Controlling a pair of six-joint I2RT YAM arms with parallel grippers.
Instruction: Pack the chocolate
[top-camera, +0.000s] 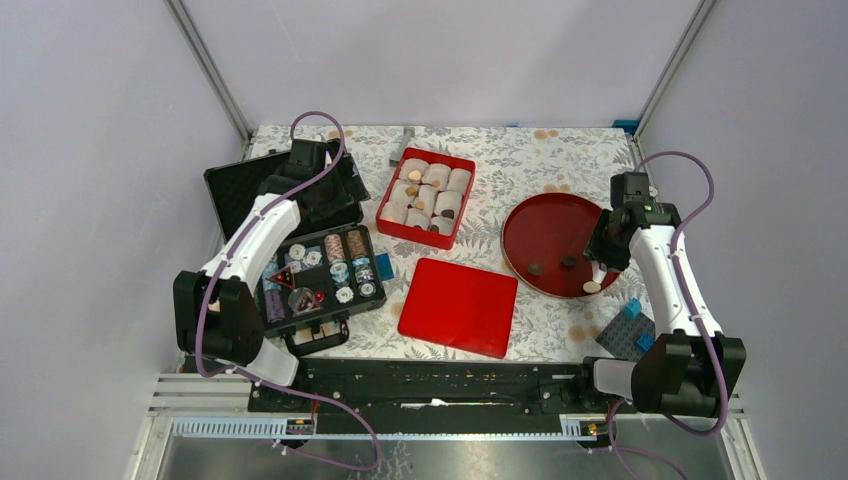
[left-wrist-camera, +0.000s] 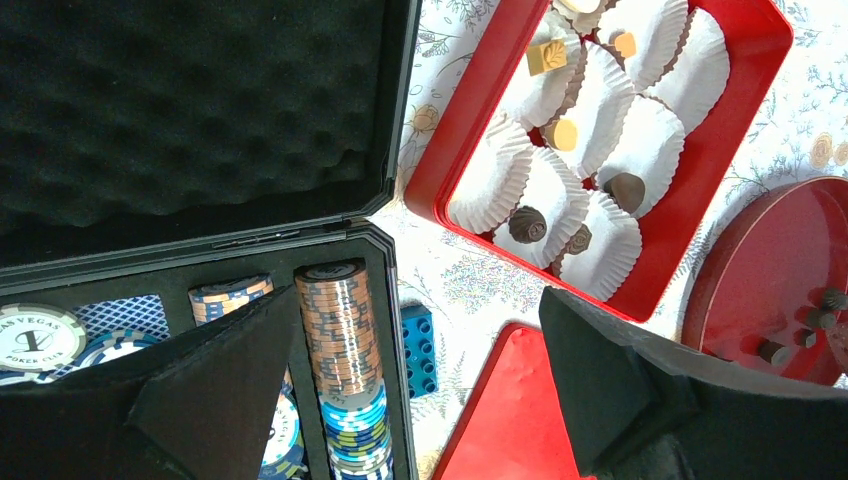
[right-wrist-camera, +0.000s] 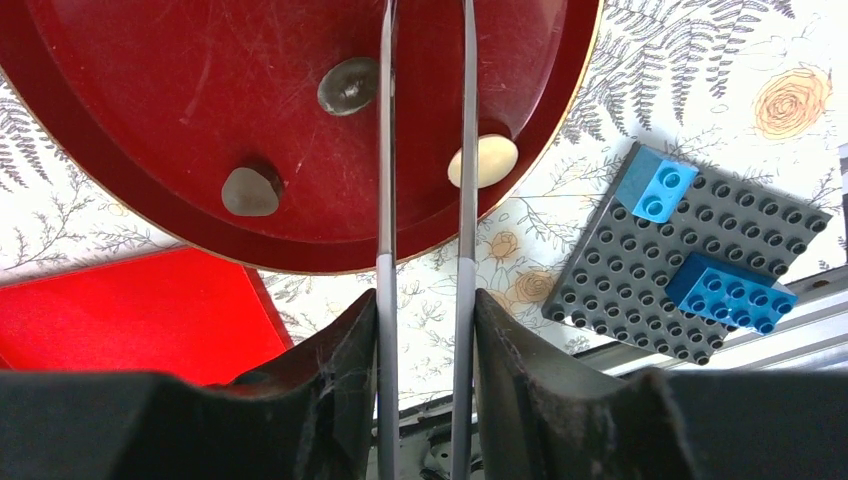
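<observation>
Three pieces of chocolate lie in the round dark-red plate: a dark one, a brown one and a pale one. More chocolate sits in white paper cups inside the red box. My right gripper hangs over the plate's near rim, shut on grey tweezers. The tweezers' two arms stand apart and reach over the plate; their tips are out of view. The pale piece lies just right of the right arm. My left gripper is open above the black case, holding nothing.
An open black case with striped chips stands at the left. A flat red lid lies at the front centre. A blue brick sits beside the case. A grey studded plate with blue bricks lies at the right front.
</observation>
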